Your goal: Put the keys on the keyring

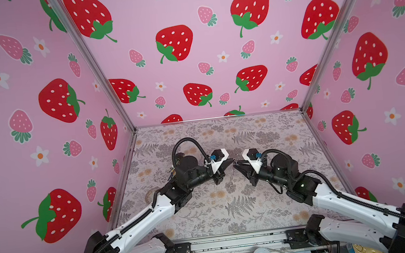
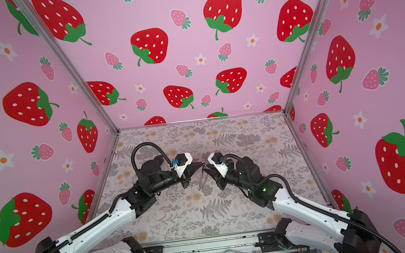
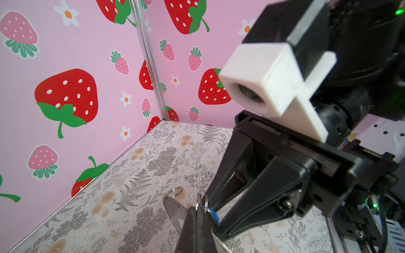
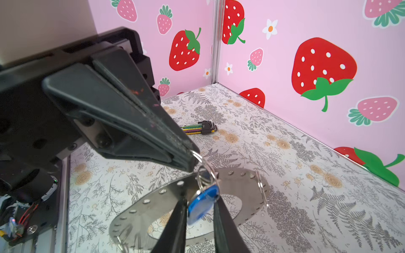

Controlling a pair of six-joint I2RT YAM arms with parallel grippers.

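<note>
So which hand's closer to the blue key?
Right. The blue key sits between the fingers of the right hand; the left hand is shut on a small wire loop right beside it.

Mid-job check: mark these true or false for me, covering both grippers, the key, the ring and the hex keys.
1. The left gripper is shut on a small wire loop of the flat grey metal keyring. True.
2. The blue-headed silver key lies on the floral table. False: the right gripper holds it up.
3. The coloured hex keys in a black holder lie on the table, ungripped. True.
4. The grippers' tips are far apart. False: they nearly meet.
</note>
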